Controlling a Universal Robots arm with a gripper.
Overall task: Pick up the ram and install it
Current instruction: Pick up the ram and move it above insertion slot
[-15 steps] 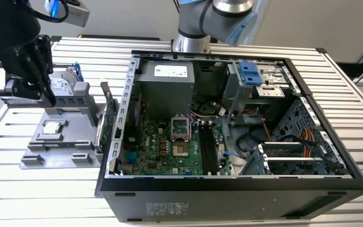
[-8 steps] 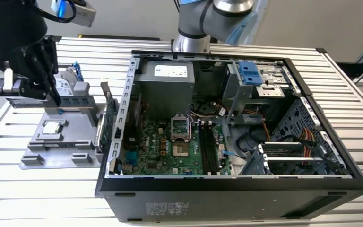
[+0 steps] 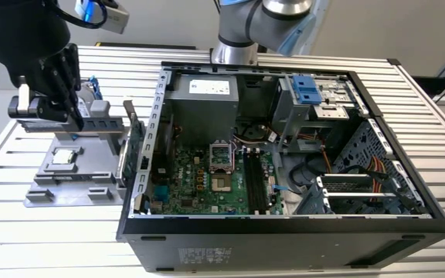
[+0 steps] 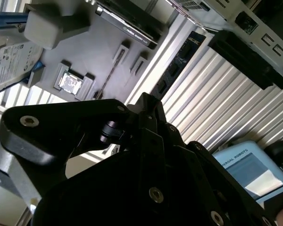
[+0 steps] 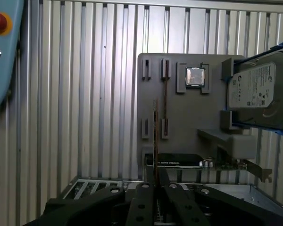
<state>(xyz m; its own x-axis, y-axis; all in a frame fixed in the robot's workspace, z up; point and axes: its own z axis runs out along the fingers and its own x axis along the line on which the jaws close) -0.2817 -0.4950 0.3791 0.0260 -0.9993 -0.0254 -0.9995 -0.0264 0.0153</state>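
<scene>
The gripper (image 5: 155, 186) is holding the ram (image 5: 155, 136) edge-on just over the grey parts holder (image 5: 184, 117), its fingers (image 5: 142, 190) clamping the ram's flat faces. This grip is probably keeping one long edge free for the motherboard slots (image 3: 255, 186).

The ram's (image 5: 155, 136) near end is hidden between the end effector's (image 5: 155, 182) fingers; the hard drive (image 5: 257, 92) is cut off at the edge.

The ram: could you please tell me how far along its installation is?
Done: the gripper is shut on the ram, held edge-on over the grey holder, apparently clear of its slots. In hand: the ram, outside the computer case. Left: installing; the black motherboard slots show no stick seated.
</scene>
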